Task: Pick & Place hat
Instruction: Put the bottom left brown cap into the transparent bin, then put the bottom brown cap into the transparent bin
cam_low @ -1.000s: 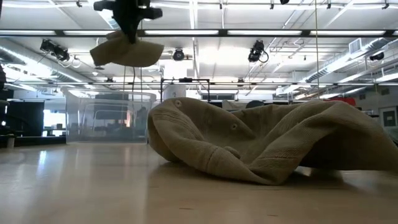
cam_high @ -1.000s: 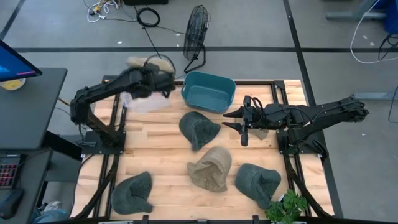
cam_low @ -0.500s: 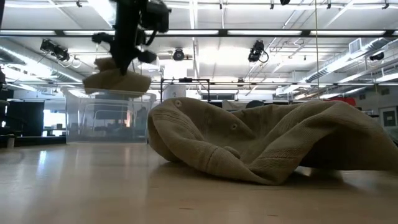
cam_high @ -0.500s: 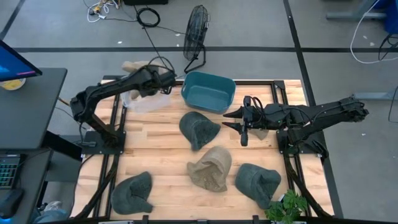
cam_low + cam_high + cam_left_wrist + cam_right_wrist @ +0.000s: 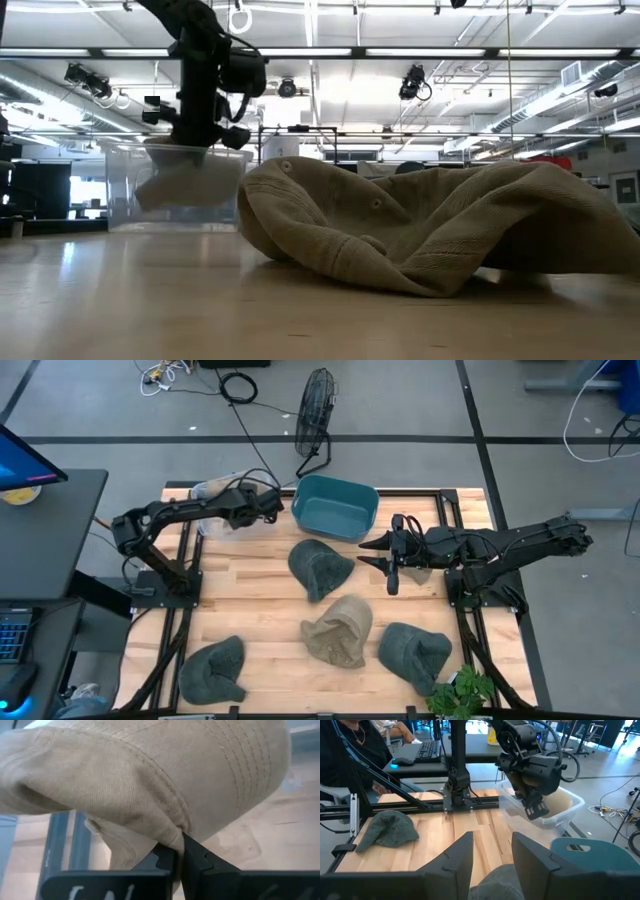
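- The surface [image 5: 255,615] is pale wooden planking set in a dark metal frame.
- A teal bin [image 5: 334,506] with rounded corners and smooth plastic walls stands at the far middle of the surface.
- A clear bin [image 5: 128,190] of thin see-through plastic sits at the far left corner, just beside the teal bin.
- A tan hat [image 5: 400,235] of soft, crumpled cloth with stitched eyelets lies slumped near the middle of the surface.
- Three grey-green hats rest flat: one [image 5: 318,567] at the centre, one [image 5: 214,668] near the left front edge, one [image 5: 413,652] near the right front edge.
- The beige hat [image 5: 150,775] is woven cotton with rows of parallel stitching on its curved brim; it hangs inside the clear bin, below the rim.
- The left tool [image 5: 181,857] is clamped narrowly on the beige hat's brim edge, with the cloth draped away from its fingers, over the clear bin.
- The right tool [image 5: 492,855] hovers with its fingers partly open, holding nothing, beside the centre grey-green hat.
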You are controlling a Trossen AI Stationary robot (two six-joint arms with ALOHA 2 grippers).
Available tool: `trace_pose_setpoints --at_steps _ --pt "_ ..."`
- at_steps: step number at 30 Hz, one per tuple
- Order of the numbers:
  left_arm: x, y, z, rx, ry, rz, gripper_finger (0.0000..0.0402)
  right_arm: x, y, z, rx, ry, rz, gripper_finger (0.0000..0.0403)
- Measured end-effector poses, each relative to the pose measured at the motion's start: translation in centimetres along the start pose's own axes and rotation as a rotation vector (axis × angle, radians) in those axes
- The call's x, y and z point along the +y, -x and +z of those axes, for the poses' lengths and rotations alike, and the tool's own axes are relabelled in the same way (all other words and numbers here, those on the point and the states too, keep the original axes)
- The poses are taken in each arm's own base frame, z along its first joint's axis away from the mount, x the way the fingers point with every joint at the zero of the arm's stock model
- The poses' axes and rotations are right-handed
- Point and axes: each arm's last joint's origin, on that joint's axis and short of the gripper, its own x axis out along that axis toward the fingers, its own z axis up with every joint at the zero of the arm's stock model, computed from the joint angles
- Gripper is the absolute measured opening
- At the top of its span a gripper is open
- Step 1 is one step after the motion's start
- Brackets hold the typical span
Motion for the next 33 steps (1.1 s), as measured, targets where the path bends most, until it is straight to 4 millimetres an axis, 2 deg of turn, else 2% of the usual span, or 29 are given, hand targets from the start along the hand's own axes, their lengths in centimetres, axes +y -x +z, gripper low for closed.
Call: trace_pose_setpoints --at_steps 9,16,23,33 --pt "0.4 -1.1 0.3 0.074 0.029 -0.025 0.0055 0.0 0.0 0.0 0.0 -0.065 0.0 0.0141" --pt "0.6 -1.2 0.6 0.095 0.008 -0.037 0.0097 0.0 0.0 0.0 0.0 -0.065 0.0 0.0141" --pt "0.2 0.2 2.3 0.061 -0.014 -0.086 0.0128 0.0 0.0 0.0 0.0 -0.065 0.0 0.0141" --pt "0.4 2.6 4.8 0.026 -0.03 -0.123 0.0133 0.0 0.0 0.0 0.001 -0.064 0.0 0.0141"
